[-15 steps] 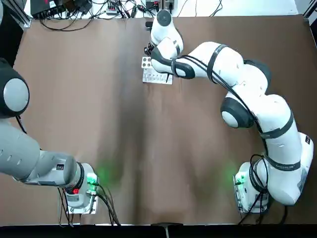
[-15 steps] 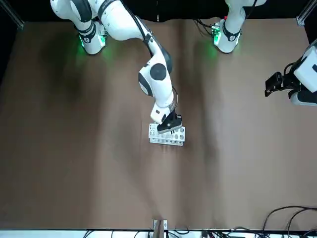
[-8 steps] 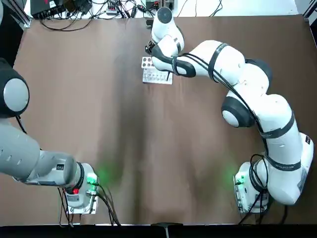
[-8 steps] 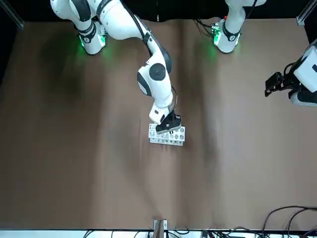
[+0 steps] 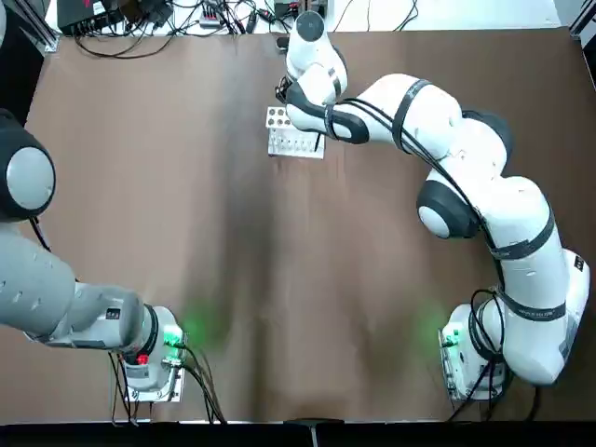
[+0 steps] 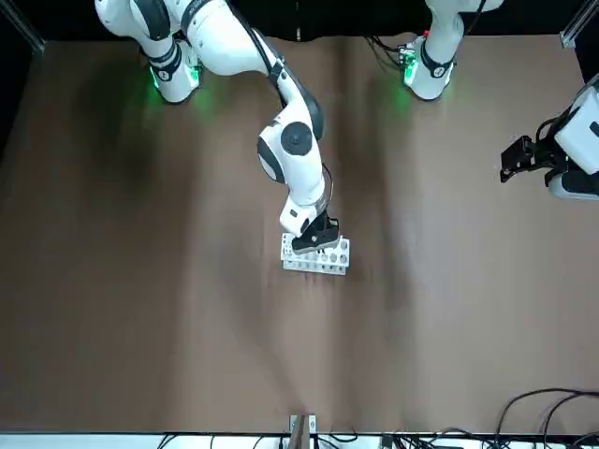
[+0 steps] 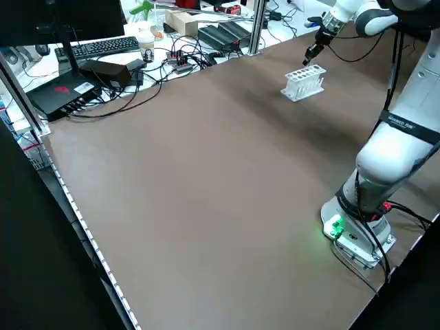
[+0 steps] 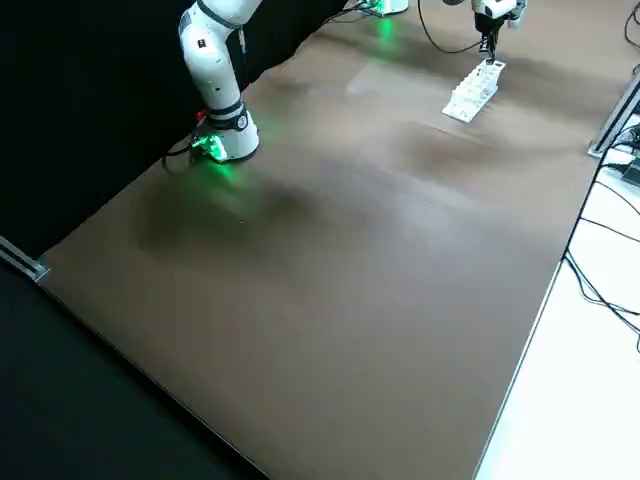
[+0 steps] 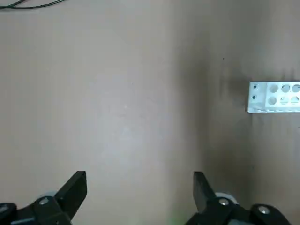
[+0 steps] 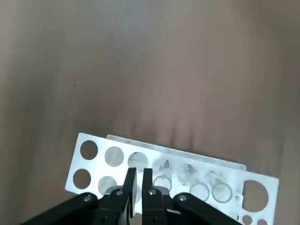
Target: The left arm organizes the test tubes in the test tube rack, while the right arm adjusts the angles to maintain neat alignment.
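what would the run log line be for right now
right gripper: fingers nearly together over rack | clear tubes: in rack | left gripper: open, away from rack

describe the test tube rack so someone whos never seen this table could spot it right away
On the big brown tabletop, look near the edge farthest from the arms' bases, below the right arm's gripper. The test tube rack is a small white block, longer than wide, its top plate pierced by round holes. Unlike the white arms around it, it is a straight-edged block standing on the table.
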